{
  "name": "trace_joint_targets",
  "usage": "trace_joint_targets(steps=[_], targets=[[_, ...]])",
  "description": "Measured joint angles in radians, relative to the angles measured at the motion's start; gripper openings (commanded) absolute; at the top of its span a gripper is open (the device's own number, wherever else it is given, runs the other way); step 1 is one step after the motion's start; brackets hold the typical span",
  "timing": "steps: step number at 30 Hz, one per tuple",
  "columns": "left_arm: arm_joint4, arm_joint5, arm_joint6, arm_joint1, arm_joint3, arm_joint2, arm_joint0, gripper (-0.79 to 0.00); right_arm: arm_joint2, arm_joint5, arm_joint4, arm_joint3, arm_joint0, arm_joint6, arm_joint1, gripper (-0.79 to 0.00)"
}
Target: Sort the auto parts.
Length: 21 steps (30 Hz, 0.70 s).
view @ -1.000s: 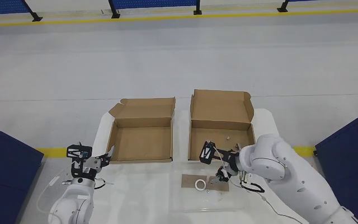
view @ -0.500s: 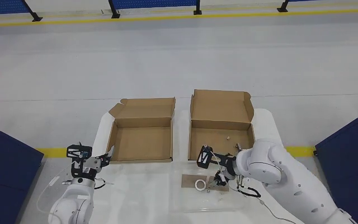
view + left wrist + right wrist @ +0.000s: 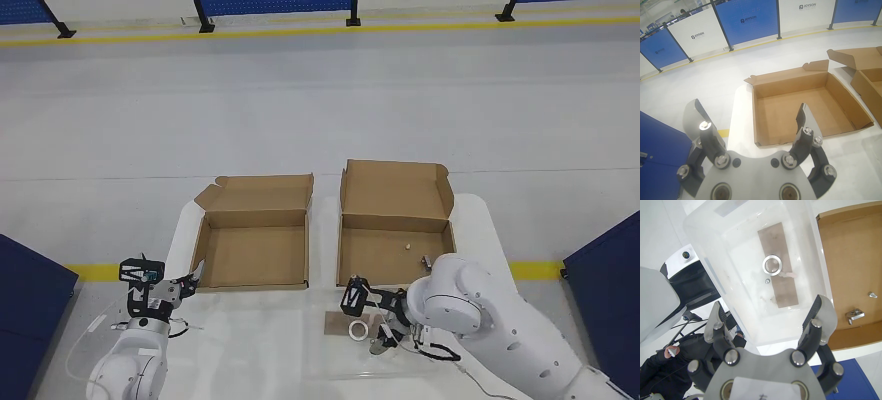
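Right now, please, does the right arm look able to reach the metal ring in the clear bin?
Probably yes: its open pincer hangs over the bin, and the ring lies uncovered beside a small screw.

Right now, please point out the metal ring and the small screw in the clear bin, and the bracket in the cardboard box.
metal ring [image 3: 764, 265]: right wrist view, on its rim.
small screw [image 3: 767, 281]: right wrist view, on its head.
bracket [image 3: 854, 314]: right wrist view, on its flat face.
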<state>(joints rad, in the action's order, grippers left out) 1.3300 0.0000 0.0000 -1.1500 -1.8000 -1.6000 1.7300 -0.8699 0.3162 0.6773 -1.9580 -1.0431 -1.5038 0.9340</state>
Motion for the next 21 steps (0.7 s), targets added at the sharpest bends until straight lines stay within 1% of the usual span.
trace_joint_targets(steps=[4, 7, 13, 21], targets=[[0.000, 0.000, 0.000, 0.000, 0.000, 0.000, 0.000, 0.000, 0.019, -0.005, 0.028, 0.015, -0.009, 0.019, 0.002, 0.000], [0.000, 0.000, 0.000, 0.000, 0.000, 0.000, 0.000, 0.000, 0.068, -0.008, 0.054, 0.044, -0.005, 0.038, 0.013, 0.000], [0.000, 0.000, 0.000, 0.000, 0.000, 0.000, 0.000, 0.000, 0.144, -0.051, 0.098, 0.106, 0.024, 0.059, 0.036, 0.000], [0.000, 0.000, 0.000, 0.000, 0.000, 0.000, 0.000, 0.000, 0.147, -0.053, 0.102, 0.110, 0.024, 0.062, 0.037, 0.000]])
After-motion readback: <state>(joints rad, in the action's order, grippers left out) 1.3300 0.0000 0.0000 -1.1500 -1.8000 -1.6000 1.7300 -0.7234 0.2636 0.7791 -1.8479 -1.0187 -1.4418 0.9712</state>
